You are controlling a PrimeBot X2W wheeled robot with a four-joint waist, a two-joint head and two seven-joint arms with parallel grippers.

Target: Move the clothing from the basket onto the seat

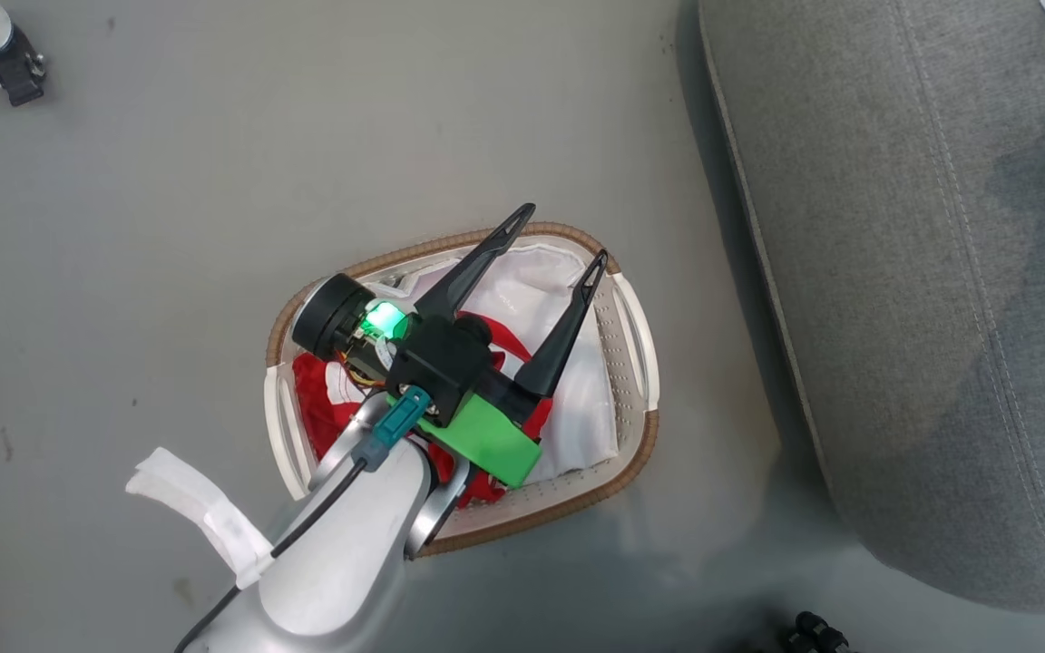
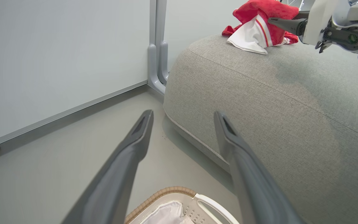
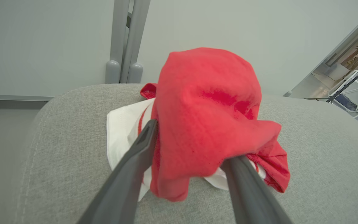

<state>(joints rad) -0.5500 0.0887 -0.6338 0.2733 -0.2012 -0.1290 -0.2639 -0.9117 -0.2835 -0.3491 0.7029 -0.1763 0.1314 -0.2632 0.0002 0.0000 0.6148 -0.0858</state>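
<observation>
Left fingers (image 1: 477,263), spread wide, hang right above the red clothing (image 1: 314,417) in the basket (image 1: 640,349); right fingers (image 3: 127,174) stand spread astride a garment (image 3: 204,118) on the seat (image 3: 322,161)

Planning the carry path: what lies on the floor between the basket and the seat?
Nothing; in the head view, the grey floor between the basket and the seat is bare, only shadowed.

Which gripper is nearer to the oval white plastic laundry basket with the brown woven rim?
Left. The left gripper hangs right over the basket, fingers apart. The right gripper is off at the grey fabric seat, against the red white-trimmed garment there.
</observation>
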